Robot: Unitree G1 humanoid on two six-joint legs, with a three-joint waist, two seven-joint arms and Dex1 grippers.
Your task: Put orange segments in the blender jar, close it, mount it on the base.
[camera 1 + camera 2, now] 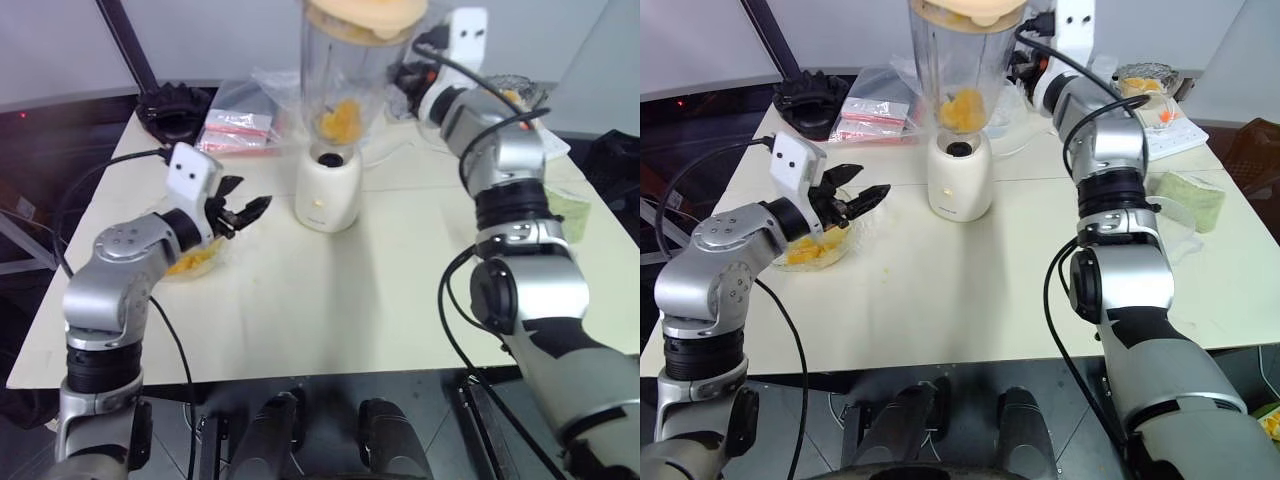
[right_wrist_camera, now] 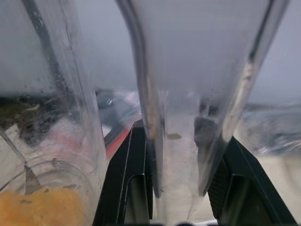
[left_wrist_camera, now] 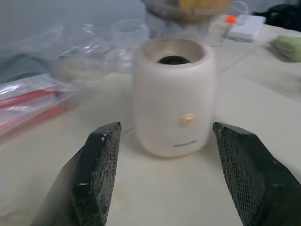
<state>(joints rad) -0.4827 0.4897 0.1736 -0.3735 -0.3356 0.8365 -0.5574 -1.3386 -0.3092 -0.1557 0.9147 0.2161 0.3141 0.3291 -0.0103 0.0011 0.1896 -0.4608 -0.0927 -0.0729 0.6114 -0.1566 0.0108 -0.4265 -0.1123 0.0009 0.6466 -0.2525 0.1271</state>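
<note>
The blender jar [image 1: 345, 80] hangs in the air just above the base [image 1: 328, 190], apart from it, with a cream lid [image 1: 365, 15] on top. Orange segments [image 1: 342, 120] lie in the jar's bottom. My right gripper [image 2: 181, 179] is shut on the jar's clear side handle, a black finger [image 2: 129, 179] on each side of it. My left gripper [image 1: 243, 212] stands open well above the table to the left of the base, pointing at it, with nothing between its fingers [image 3: 101, 174]. More orange segments sit in a clear dish [image 1: 810, 250] under my left wrist.
At the back left lie a black object [image 1: 175, 110] and plastic bags with red contents [image 1: 238, 130]. A white tray [image 1: 1175, 125], a clear dish [image 1: 1145, 80] and a green object [image 1: 1190, 195] are at the back right. The table's front edge [image 1: 300, 370] is near.
</note>
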